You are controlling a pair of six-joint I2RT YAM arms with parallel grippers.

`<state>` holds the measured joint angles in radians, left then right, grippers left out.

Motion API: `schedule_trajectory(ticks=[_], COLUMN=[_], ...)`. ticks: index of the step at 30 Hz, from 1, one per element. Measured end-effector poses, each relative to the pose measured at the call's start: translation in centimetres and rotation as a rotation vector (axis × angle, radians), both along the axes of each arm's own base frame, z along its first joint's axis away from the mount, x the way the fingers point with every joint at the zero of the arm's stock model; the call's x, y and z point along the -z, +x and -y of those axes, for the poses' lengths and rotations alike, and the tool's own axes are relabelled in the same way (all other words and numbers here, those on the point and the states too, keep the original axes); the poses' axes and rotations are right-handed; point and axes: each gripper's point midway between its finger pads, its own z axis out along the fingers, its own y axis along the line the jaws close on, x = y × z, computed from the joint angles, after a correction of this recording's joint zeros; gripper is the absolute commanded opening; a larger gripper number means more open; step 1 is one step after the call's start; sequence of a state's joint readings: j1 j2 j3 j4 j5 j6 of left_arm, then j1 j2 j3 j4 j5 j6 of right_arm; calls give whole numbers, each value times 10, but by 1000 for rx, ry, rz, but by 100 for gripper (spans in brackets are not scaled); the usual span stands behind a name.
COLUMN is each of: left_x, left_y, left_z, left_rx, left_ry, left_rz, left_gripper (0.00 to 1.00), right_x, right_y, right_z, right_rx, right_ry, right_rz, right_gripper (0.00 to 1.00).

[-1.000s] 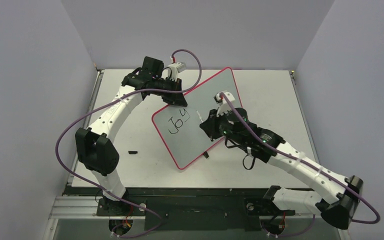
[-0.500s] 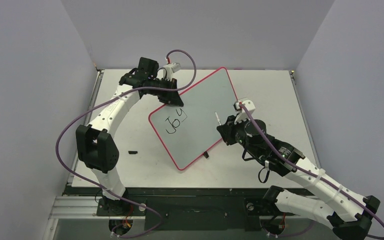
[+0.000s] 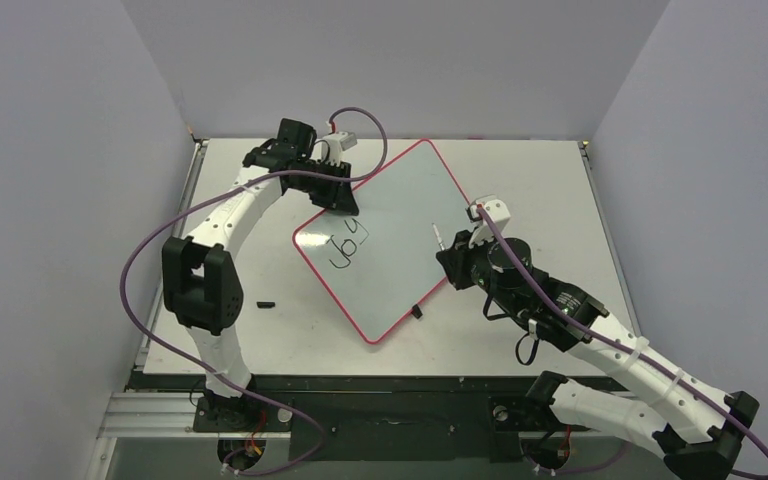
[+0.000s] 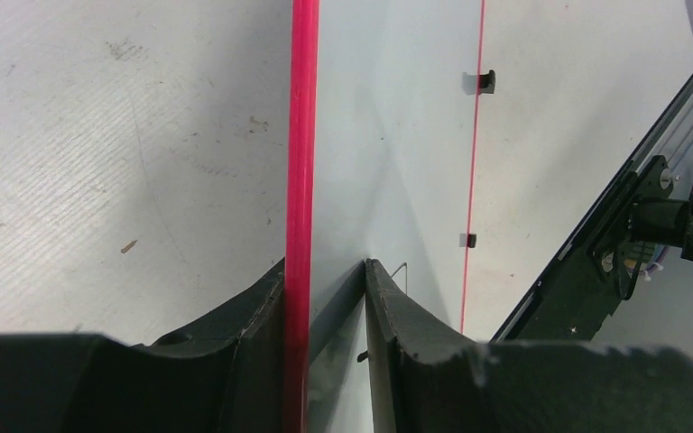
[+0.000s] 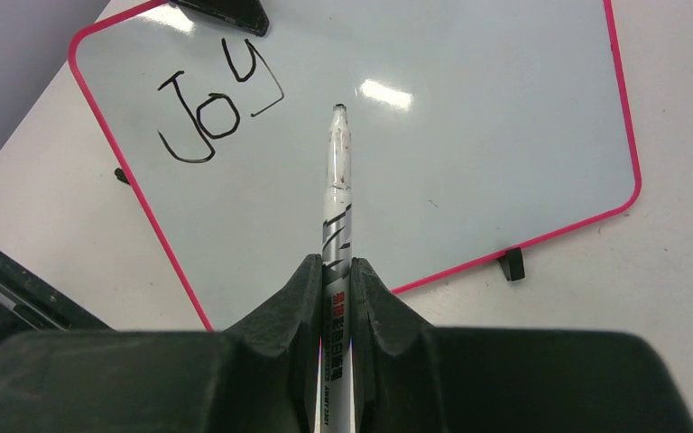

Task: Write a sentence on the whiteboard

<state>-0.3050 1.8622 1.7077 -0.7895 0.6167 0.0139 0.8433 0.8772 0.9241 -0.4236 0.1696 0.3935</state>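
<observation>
On the white table (image 3: 550, 190), your left gripper (image 3: 345, 203) is slightly open around the whiteboard's edge at ten o'clock and your right gripper (image 3: 452, 255) clenches the marker (image 3: 436, 236); hard pressing could skew it.

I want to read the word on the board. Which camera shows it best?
The right wrist view: the word "Joy" is big and clear on the board, beside the marker tip. The top view shows it tiny. The left wrist view shows mostly the board's red rim, no letters to read.
</observation>
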Motion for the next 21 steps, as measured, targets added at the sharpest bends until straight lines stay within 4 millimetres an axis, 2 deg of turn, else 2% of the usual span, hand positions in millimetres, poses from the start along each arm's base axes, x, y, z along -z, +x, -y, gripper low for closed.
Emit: schedule_trajectory(ticks=[12, 21], left_x=[16, 10], left_y=[9, 19], left_z=[-12, -19], left_rx=[-10, -21], left_ry=[87, 122], left_rz=[32, 78], left_gripper=[38, 49], right_x=[14, 15], right_y=[6, 7], right_z=[-3, -2], right_rx=[0, 5], right_ry=[-48, -50], right_rz=[-24, -26], right_gripper=[0, 0])
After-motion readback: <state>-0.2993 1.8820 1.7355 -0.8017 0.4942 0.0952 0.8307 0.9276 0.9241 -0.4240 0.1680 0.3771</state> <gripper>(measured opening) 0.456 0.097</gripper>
